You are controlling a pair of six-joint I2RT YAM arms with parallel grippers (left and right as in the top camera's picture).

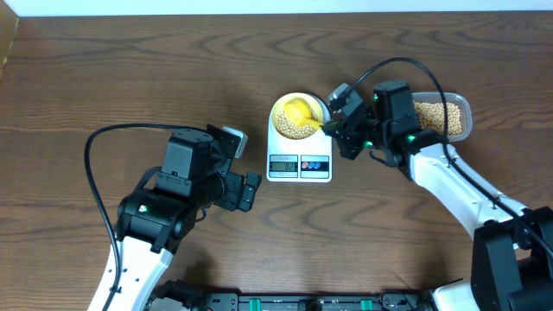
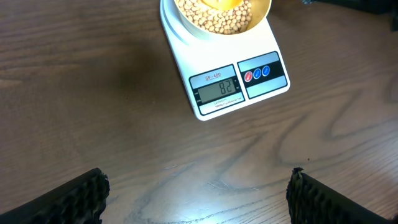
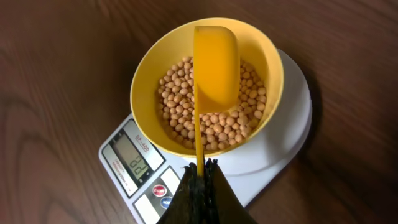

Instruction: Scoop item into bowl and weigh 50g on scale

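Top camera sits straight above the table (image 1: pixel 130 69), far out, taking in everything: my arms come in from six o'clock, with the scale (image 1: pixel 299 164) and bowl (image 1: pixel 281 111) near centre. Left wrist view hangs back, tilted down over bare wood, my left claw (image 2: pixel 199 196) spread to the bottom corners and the scale up at twelve o'clock. Right wrist view is close in, right claw (image 3: pixel 202 183) at six o'clock, staring down the yellow scoop (image 3: pixel 216 62) into the bowl. Scale and bowl show in all three.

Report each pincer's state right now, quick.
Left pincer: open, holding nothing.
Right pincer: closed on the yellow scoop by its handle, over the bowl.
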